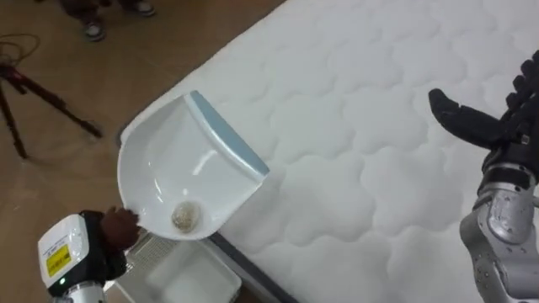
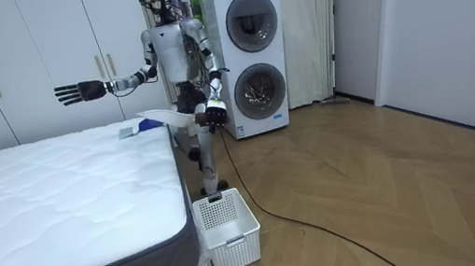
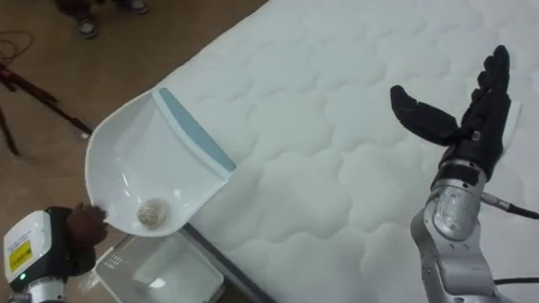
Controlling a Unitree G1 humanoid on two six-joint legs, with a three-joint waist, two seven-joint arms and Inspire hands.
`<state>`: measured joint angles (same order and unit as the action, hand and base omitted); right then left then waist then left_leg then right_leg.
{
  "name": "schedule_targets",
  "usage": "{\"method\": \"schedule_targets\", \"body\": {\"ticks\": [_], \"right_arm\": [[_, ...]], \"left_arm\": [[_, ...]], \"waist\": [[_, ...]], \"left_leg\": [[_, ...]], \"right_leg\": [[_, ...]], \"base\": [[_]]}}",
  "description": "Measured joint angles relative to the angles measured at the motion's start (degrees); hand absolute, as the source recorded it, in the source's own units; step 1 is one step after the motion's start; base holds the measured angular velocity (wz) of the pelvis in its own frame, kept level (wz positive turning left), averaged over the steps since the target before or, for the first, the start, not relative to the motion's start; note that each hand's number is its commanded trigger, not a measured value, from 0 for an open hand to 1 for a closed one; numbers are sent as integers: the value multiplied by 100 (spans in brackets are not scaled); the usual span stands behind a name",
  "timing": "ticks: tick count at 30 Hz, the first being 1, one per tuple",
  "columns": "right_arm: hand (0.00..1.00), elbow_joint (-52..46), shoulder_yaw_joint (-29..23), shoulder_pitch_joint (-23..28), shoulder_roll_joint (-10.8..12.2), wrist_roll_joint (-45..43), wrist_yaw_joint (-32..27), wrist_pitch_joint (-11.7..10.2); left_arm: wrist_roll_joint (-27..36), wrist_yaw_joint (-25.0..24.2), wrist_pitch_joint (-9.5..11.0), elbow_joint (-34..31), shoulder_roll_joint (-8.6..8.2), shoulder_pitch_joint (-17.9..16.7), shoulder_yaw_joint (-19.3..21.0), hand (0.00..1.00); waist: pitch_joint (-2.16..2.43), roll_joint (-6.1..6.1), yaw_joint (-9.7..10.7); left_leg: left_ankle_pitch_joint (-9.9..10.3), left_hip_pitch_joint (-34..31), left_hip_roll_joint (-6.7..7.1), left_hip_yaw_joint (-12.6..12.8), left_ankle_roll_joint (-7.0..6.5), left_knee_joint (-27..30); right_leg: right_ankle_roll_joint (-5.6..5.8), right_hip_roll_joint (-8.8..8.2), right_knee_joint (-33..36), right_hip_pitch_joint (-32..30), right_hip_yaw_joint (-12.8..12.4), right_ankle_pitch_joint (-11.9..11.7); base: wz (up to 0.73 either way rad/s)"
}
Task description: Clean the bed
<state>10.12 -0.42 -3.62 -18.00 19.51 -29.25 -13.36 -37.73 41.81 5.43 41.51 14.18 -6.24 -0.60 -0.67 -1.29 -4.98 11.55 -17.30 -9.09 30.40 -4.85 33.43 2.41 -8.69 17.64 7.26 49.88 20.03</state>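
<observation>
Left hand [image 1: 118,229] grips dustpan [image 1: 181,164] at mattress [image 1: 362,126] edge (over basket [image 1: 156,252]); right hand [image 3: 472,126] splayed above it

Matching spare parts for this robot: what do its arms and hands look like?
Both hands are dark. The right hand tops a silver-grey forearm with a thin cable; the left hand, a white wrist block with a yellow label.

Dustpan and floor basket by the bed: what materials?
Dustpan: likely hard plastic, white, smooth and slightly glossy, with a pale blue strip at its lip. Basket: probably moulded white plastic, going by its regular grid of holes.
</observation>
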Motion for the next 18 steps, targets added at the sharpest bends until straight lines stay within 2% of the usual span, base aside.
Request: {"method": "schedule_targets", "body": {"ticks": [1,2,3,4,5,6,7,8,9,10,11,13,15,17,18], "right_arm": [[0,-63,10,-1,-5,-8,63,-2],[0,-110,-42,-20,-32,-16,82,-2],[0,-114,-93,-22,-32,-16,84,-2],[0,-112,-135,-28,-38,-16,82,-2],[0,-100,-150,-109,-38,-55,133,-1],[0,-93,-138,-190,-35,-106,174,0],[0,-96,-52,-305,-21,-284,186,2],[0,-113,6,-281,-17,-505,127,2],[0,-106,16,-231,-27,-576,58,6],[0,-74,29,-164,-27,-603,-74,13],[0,-21,14,-143,-41,-598,-113,13],[0,-15,17,-105,-28,-553,-106,6],[0,-16,28,-85,-7,-506,-11,6],[0,-24,27,-79,-6,-514,62,5],[0,-28,25,-75,-7,-530,58,5]], "left_arm": [[-3,-36,-6,3,-1,8,83,100],[-35,-120,-6,11,-14,105,89,100],[-74,-184,-8,9,-27,166,73,100],[-198,-261,-12,8,-29,285,27,100],[-310,-268,-12,-8,-57,372,25,100],[-323,-264,-13,-15,-86,397,39,100],[-322,-266,-14,-13,-129,402,81,100],[-295,-266,1,-8,-141,407,112,100],[-277,-270,6,3,-169,407,106,100],[-231,-268,89,1,-188,407,94,100],[-220,-268,178,-2,-200,393,66,100],[-239,-288,220,-37,-197,395,25,100],[-240,-292,219,-49,-199,399,30,100],[-243,-315,219,-98,-193,399,29,100],[-245,-316,220,-126,-193,400,23,100]], "waist": [[-13,-6,90],[-27,13,165],[-29,23,164],[-19,6,188],[-24,14,123],[-58,72,42],[-98,210,-9],[-80,263,9],[-62,280,72],[-68,262,156],[-64,261,206],[-52,262,267],[-25,222,291],[42,144,306],[50,130,314]], "left_leg": [[304,113,-327,-11,243,388],[408,73,-313,-108,239,351],[448,89,-265,-118,143,254],[431,116,-52,-394,100,-40],[325,106,102,-606,83,-302],[259,80,146,-743,107,-402],[88,39,219,-1082,154,-603],[-85,-11,383,-1348,196,-793],[-138,-9,480,-1374,192,-918],[-309,135,601,-1269,149,-1193],[-391,311,573,-910,74,-1345],[-403,369,521,-687,41,-1355],[-363,376,589,-765,-13,-1396],[-362,408,784,-1024,-77,-1430],[-365,425,826,-1073,-144,-1427]], "right_leg": [[95,23,45,161,283,49],[192,-19,306,233,402,127],[189,-53,444,189,332,127],[149,-156,822,-42,34,128],[-6,-233,1007,-438,-500,202],[-60,-181,982,-644,-771,225],[-182,-23,733,-990,-1150,148],[-326,84,412,-1117,-1345,-277],[-304,31,422,-1063,-1212,-327],[-304,-103,432,-938,-771,-329],[-300,-197,415,-790,-303,-331],[-269,-257,393,-621,81,-335],[-202,-325,454,-524,190,-299],[-108,-405,580,-510,7,-244],[-109,-415,636,-520,-151,-239]], "base": [[84],[94],[95],[45],[17],[-36],[-27],[6],[54],[71],[62],[56],[47],[46],[66]]}}
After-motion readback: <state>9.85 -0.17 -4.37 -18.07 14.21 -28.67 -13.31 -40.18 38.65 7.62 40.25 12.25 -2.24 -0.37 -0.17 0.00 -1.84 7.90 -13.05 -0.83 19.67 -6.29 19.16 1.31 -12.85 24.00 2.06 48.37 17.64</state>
